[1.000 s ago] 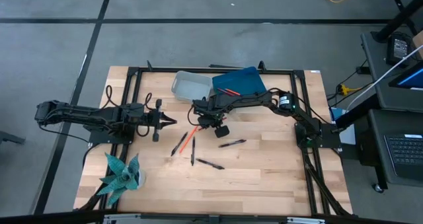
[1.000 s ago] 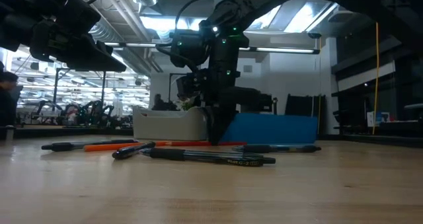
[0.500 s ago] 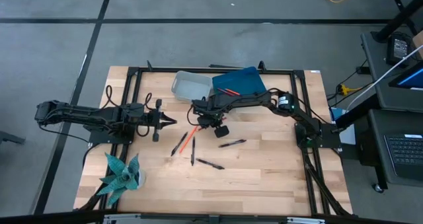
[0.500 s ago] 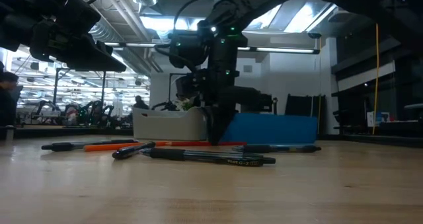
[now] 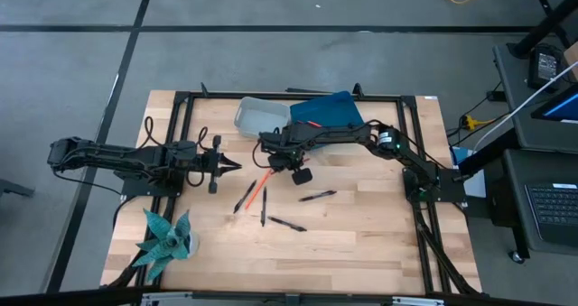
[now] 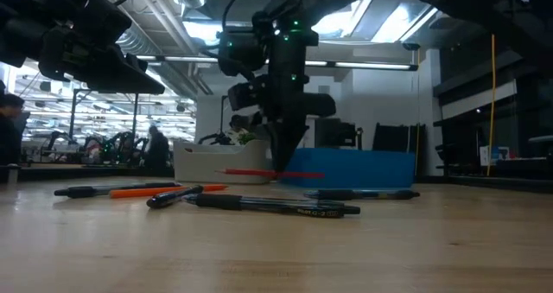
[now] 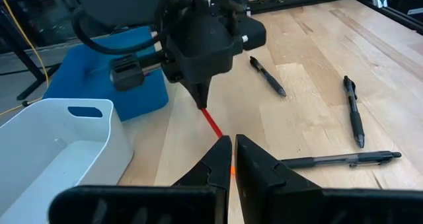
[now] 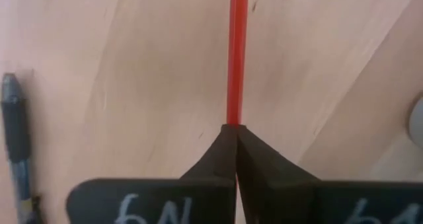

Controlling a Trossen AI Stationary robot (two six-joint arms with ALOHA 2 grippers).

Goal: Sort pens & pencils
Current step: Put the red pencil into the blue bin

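1. So, over on the left, the left gripper (image 5: 233,167) just hangs above the table's (image 5: 361,234) left side with its jaws closed on nothing. It's waiting.
2. A bit further right, one orange pencil (image 5: 256,187) and four black pens (image 5: 244,197) lie loose on the wood. No pens are sorted yet.
3. In the middle, the right gripper (image 5: 274,168) is pinched shut on a red pencil (image 6: 272,173), held level just off the table.
4. Right of the white bin (image 5: 257,116), the blue bin (image 5: 334,109) already holds a red pencil, so I'd guess that's the drop spot: swing over it, then let go.
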